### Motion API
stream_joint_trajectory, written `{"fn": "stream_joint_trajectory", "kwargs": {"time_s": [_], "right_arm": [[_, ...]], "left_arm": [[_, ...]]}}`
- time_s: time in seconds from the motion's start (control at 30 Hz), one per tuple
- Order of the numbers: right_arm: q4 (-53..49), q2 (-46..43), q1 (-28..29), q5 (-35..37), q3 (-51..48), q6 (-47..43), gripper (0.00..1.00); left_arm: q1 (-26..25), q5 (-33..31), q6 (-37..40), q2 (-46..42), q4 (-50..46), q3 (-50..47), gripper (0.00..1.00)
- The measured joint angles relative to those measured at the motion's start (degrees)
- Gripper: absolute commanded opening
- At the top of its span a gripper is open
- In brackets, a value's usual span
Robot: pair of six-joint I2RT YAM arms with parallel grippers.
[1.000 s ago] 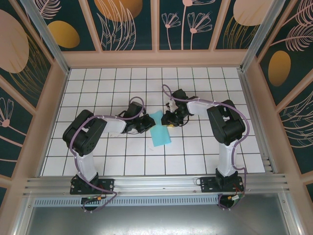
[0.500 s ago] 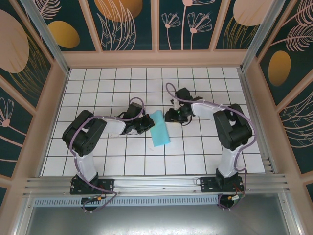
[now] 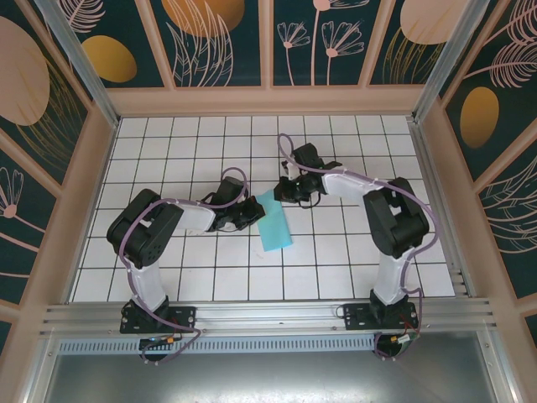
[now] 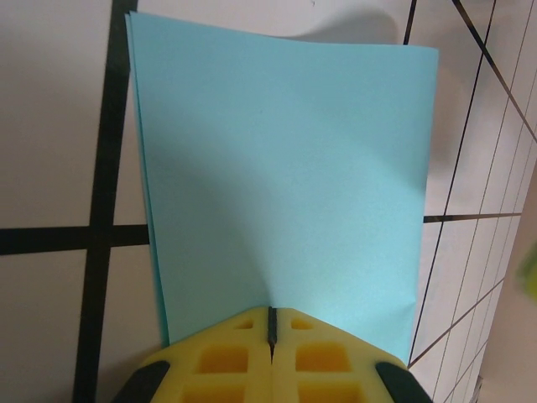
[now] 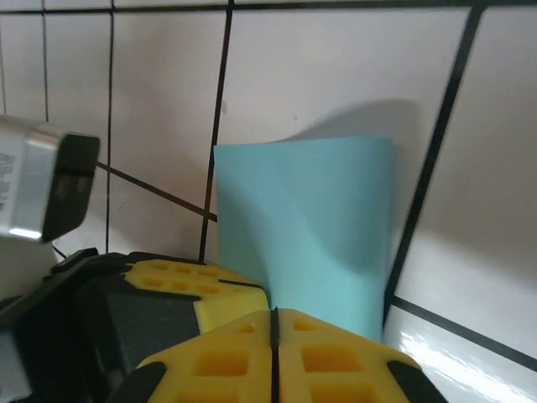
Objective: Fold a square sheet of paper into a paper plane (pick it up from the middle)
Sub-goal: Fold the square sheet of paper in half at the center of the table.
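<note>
L gripper [image 4: 270, 329] closed, pinching paper plane [image 4: 285, 168] at its tips. R gripper [image 5: 274, 326] almost closed, not pinching it; paper bows just ahead.

Reaching in from the table's near edge, elbows bowed outward, left gripper [image 3: 253, 213] and right gripper [image 3: 282, 191] facing each other, only the left pinched closed on the paper [image 3: 273, 225].

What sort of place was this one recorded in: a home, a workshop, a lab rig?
Most likely a purpose-built robot cell rather than a home. A white gridded tabletop is boxed in by printed floral wall panels, and an aluminium rail along the near edge carries the left arm and right arm.
</note>
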Motion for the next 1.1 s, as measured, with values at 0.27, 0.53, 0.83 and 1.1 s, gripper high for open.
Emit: {"fn": "stream_joint_trajectory", "kwargs": {"time_s": [0.27, 0.53, 0.83, 1.1], "right_arm": [[-0.42, 5.86, 2.32, -1.33, 1.70, 0.55, 0.03], [-1.29, 6.73, -0.70, -1.27, 1.31, -2.38, 0.00], [-0.24, 5.70, -4.35, -2.34, -1.03, -6.23, 0.00], [1.57, 1.01, -4.81, -0.39, -2.29, -6.29, 0.00]], "left_arm": [[0.00, 0.00, -0.02, 0.00, 0.04, -0.04, 0.00], [0.00, -0.46, -0.90, 0.04, -0.15, -0.04, 0.00], [0.00, -0.22, -1.33, 0.39, 1.36, -1.14, 0.00], [0.00, -0.22, -1.31, 0.39, 1.44, -1.20, 0.00]]}}
